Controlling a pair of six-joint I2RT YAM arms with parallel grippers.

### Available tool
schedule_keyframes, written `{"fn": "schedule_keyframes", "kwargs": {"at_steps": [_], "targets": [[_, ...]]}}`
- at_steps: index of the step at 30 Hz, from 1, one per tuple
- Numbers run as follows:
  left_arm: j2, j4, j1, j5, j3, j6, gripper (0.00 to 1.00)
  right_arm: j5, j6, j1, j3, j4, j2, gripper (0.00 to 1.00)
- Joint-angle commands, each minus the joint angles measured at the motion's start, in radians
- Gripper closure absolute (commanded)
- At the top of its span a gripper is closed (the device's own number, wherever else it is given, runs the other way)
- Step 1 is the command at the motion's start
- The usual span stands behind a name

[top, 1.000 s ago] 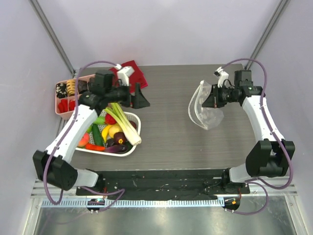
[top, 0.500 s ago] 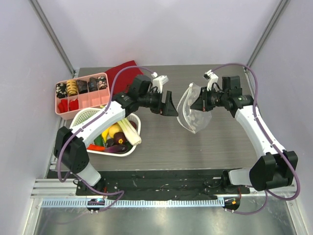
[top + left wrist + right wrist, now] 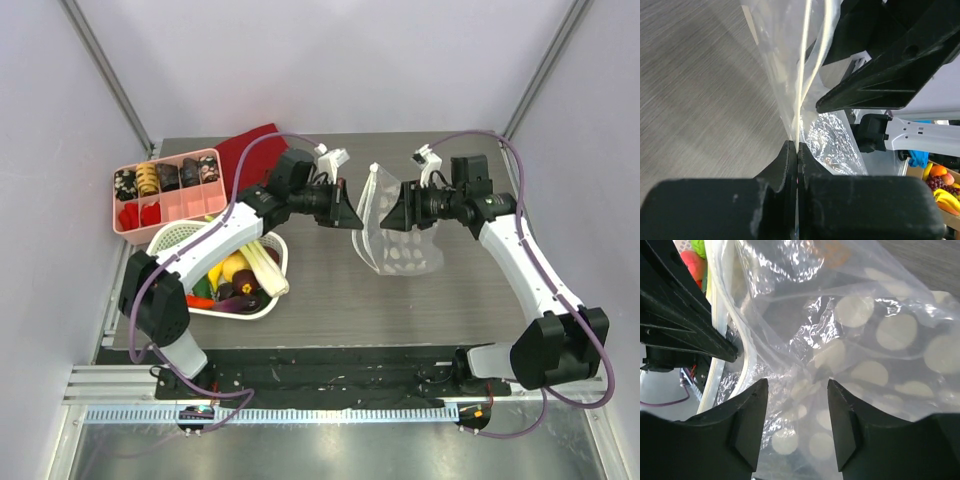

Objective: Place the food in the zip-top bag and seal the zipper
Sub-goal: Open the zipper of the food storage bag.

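The zip-top bag (image 3: 398, 240), clear with white oval dots, hangs over the middle of the table between both arms. My left gripper (image 3: 352, 213) is shut on the bag's mouth edge (image 3: 798, 131), where the pale zipper (image 3: 803, 65) strip runs up from the jaws. My right gripper (image 3: 397, 216) faces it from the right. Its jaws stand open with dotted film (image 3: 900, 335) lying beyond the fingertips (image 3: 758, 390). The food sits in a white basket (image 3: 270, 302) at the left: leek (image 3: 258, 250), banana (image 3: 236, 266), eggplant (image 3: 250, 302), tomato (image 3: 225, 243).
A pink divided tray (image 3: 166, 190) with small items stands at the back left, beside a red cloth (image 3: 250, 148). The left gripper's black fingers (image 3: 685, 315) fill the left side of the right wrist view. Walls enclose the table on three sides.
My left arm swung from the basket to the bag and shut on its mouth edge. My right gripper, which held the bag, has opened. The bag shifted left and now hangs lower.
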Motion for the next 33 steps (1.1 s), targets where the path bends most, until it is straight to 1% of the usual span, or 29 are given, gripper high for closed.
{"fn": "schedule_keyframes", "kwargs": {"at_steps": [1,2,4,5,6,10,12,14,16,17,19,22,23,24,26,28,31,33], "targets": [[-0.040,0.034,0.057,0.004,0.001,-0.050,1.00,0.094,-0.057,0.003,0.146,-0.069,0.008,0.43],[-0.060,0.016,0.071,-0.006,-0.005,-0.071,1.00,0.129,-0.057,0.003,0.166,-0.092,-0.009,0.43],[-0.074,-0.001,0.100,-0.026,-0.014,-0.073,1.00,0.133,-0.093,0.003,0.208,-0.100,-0.028,0.44],[-0.089,-0.020,0.102,-0.030,-0.013,-0.052,1.00,0.105,-0.090,0.003,0.215,-0.098,-0.037,0.45],[-0.098,-0.020,0.102,-0.033,-0.011,-0.047,1.00,0.082,-0.082,0.004,0.227,-0.095,-0.046,0.49],[-0.118,0.003,0.100,-0.049,-0.013,-0.099,1.00,-0.039,0.033,0.016,0.234,-0.051,-0.025,0.54],[-0.115,0.026,0.099,-0.046,-0.011,-0.145,1.00,-0.088,0.113,0.041,0.223,-0.007,-0.008,0.54],[-0.112,0.045,0.097,-0.043,-0.011,-0.179,1.00,-0.123,0.200,0.056,0.205,0.068,0.007,0.48],[-0.103,0.098,0.097,-0.024,-0.016,-0.246,1.00,-0.131,0.234,0.081,0.186,0.105,0.021,0.36],[-0.100,0.115,0.097,-0.001,-0.020,-0.266,1.00,-0.128,0.231,0.090,0.185,0.112,0.032,0.33],[-0.092,0.164,0.096,0.008,-0.023,-0.307,1.00,-0.107,0.223,0.118,0.186,0.106,0.058,0.33],[-0.086,0.271,0.091,0.054,-0.055,-0.366,1.00,-0.067,0.219,0.147,0.188,0.107,0.075,0.37],[-0.088,0.290,0.083,0.065,-0.068,-0.367,1.00,-0.064,0.223,0.151,0.186,0.124,0.086,0.42],[-0.086,0.292,0.077,0.074,-0.069,-0.360,1.00,-0.065,0.252,0.151,0.185,0.135,0.089,0.44],[-0.092,0.293,0.070,0.074,-0.075,-0.328,1.00,-0.071,0.277,0.153,0.201,0.156,0.106,0.45],[-0.095,0.290,0.067,0.063,-0.079,-0.315,1.00,-0.071,0.288,0.153,0.220,0.156,0.109,0.45],[-0.100,0.259,0.067,0.050,-0.075,-0.282,1.00,-0.070,0.318,0.151,0.238,0.190,0.098,0.39],[-0.106,0.258,0.065,0.051,-0.077,-0.260,1.00,-0.036,0.343,0.151,0.235,0.207,0.086,0.38]]}}
